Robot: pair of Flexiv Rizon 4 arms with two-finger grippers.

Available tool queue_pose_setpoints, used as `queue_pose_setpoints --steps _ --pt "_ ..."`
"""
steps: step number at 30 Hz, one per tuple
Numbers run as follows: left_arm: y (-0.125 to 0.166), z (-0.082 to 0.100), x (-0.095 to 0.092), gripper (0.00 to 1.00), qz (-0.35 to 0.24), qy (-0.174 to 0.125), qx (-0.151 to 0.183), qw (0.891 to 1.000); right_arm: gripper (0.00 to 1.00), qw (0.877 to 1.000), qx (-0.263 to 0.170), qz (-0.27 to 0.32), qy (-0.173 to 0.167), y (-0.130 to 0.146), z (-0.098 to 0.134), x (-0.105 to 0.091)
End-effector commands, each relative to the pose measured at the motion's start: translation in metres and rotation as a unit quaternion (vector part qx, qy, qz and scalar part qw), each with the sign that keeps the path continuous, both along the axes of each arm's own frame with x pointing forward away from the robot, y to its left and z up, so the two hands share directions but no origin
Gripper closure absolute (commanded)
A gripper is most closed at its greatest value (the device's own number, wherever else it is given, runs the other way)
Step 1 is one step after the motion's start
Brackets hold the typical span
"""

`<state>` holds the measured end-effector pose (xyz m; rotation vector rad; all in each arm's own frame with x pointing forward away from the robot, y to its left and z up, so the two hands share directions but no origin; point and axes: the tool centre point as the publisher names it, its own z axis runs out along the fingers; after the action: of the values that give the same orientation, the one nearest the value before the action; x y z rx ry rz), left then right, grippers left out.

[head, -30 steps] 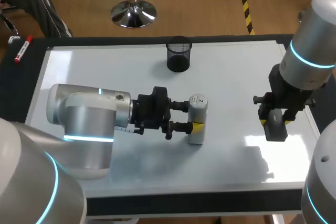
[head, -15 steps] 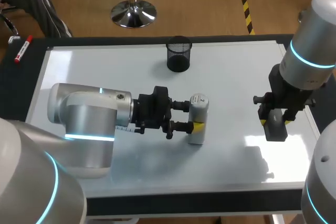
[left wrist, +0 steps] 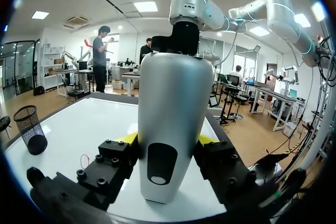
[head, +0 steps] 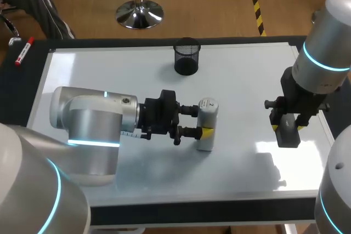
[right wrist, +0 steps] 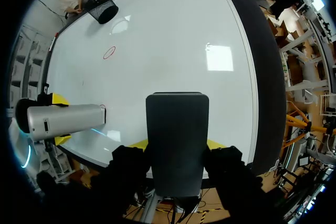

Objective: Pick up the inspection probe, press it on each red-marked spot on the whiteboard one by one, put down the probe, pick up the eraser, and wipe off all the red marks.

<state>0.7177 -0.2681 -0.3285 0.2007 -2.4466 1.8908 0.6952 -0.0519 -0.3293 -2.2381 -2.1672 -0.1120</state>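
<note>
My left gripper is shut on the silver-white inspection probe, which stands upright over the middle of the whiteboard. In the left wrist view the probe fills the gap between the yellow-tipped fingers. The probe's lower end is next to a small red mark; whether they touch is unclear. A red oval lies farther on. My right gripper is shut on the black eraser, held above the board's right side.
A black mesh cup stands at the back middle of the board. A red-capped marker lies on the dark table beyond the board's far left corner. The board's pale frame runs along the front edge.
</note>
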Motion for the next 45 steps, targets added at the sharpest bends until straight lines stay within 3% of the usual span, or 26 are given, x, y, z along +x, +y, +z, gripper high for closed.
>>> queue_pose_setpoints --steps 1,25,45 --pt "0.0 -0.028 -0.006 1.0 0.003 0.0 -0.001 1.0 1.0 1.0 0.002 0.001 0.0 -0.001 0.0 0.0" --pt "0.001 -0.027 -0.007 1.0 0.004 -0.001 0.0 1.0 1.0 1.0 0.002 0.001 0.0 -0.001 0.0 0.0" --pt "0.002 0.001 -0.009 1.0 0.007 -0.019 0.003 1.0 1.0 1.0 0.002 0.001 0.0 -0.001 0.0 0.0"
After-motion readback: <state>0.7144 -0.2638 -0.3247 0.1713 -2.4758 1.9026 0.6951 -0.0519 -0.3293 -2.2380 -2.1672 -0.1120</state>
